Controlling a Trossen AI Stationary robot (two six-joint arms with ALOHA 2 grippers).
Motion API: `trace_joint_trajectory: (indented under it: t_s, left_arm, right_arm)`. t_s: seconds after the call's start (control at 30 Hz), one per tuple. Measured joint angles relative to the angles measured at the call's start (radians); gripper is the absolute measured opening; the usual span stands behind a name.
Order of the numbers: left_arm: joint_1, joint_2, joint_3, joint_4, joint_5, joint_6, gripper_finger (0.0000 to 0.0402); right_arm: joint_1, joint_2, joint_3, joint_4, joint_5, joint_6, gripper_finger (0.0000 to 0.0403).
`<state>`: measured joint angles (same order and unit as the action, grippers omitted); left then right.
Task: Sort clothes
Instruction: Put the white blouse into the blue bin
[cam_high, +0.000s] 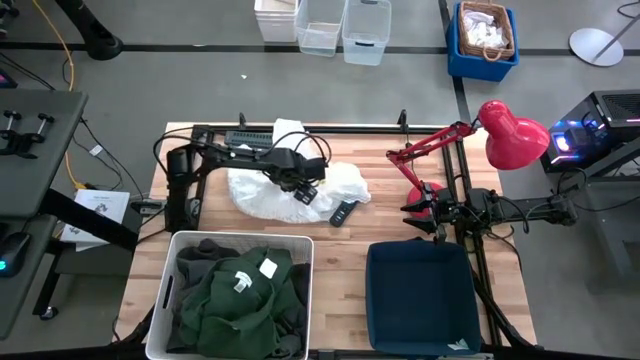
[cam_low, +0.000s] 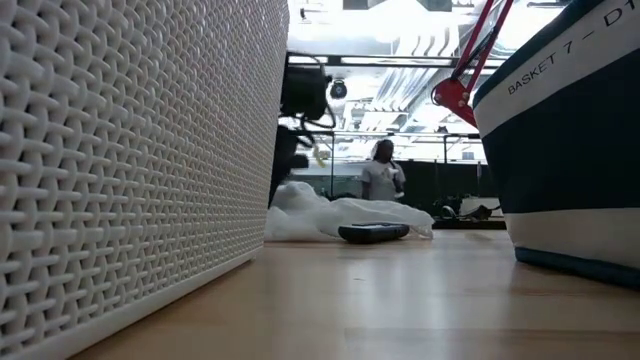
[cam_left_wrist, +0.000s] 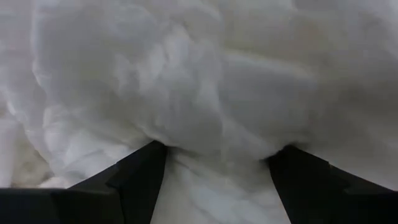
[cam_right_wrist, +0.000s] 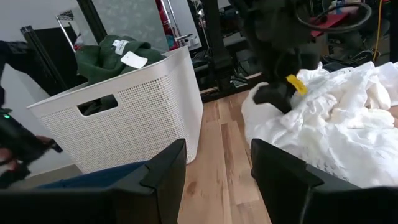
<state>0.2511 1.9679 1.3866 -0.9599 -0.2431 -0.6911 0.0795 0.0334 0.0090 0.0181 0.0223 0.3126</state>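
A white garment lies bunched on the table's far middle. It also shows in the low view and the right wrist view. My left gripper is open and down in it, and cloth fills the left wrist view. A dark green garment with white labels and a dark grey one lie in the white basket. My right gripper is open and empty at the table's right. My left gripper comes at the white garment from above, near its middle. Both open fingertips are sunk into the cloth, and a bulge of it stands between them. The garment lies slack on the table.
A black remote lies beside the white garment. A dark blue basket stands at the near right. A red lamp stands over the far right corner. A blue crate and clear bins sit beyond the table. A person stands far behind.
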Motion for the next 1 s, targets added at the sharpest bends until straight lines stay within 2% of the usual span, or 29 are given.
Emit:
trace_joint_trajectory:
  t_s: [0.1,0.23,0.3,0.37,0.5,0.53,0.73,0.83,1.0]
  left_arm:
    - [0.016,-0.002,-0.068,0.056,-0.053,-0.028,0.0267]
    - [0.026,-0.011,-0.164,0.159,-0.027,-0.020,0.0262]
    - [0.026,-0.013,-0.191,0.192,-0.009,0.000,0.0243]
    - [0.023,-0.015,-0.214,0.230,0.009,0.004,0.0199]
    - [0.007,-0.014,-0.219,0.261,0.012,0.012,0.0045]
    - [0.003,-0.016,-0.218,0.269,0.013,0.011,0.0028]
    - [-0.046,-0.090,-0.137,0.255,0.001,0.073,0.0018]
    - [-0.079,-0.222,-0.091,0.274,-0.027,0.112,0.0016]
    - [-0.131,-0.413,-0.038,0.255,-0.164,0.123,0.0016]
  right_arm:
    - [0.000,0.000,0.000,0.000,0.000,0.000,0.0179]
    - [0.000,0.000,0.000,0.000,0.000,0.000,0.0179]
    - [0.000,0.000,0.000,0.000,0.000,0.000,0.0179]
    - [0.000,0.000,0.000,0.000,0.000,0.000,0.0179]
    - [0.000,0.000,0.000,0.000,0.000,0.000,0.0179]
    - [0.000,0.000,0.000,0.000,0.000,0.000,0.0179]
    - [0.000,0.000,0.000,0.000,0.000,0.000,0.0179]
    - [0.000,0.000,0.000,0.000,0.000,0.000,0.0179]
    - [0.000,0.000,0.000,0.000,0.000,0.000,0.0179]
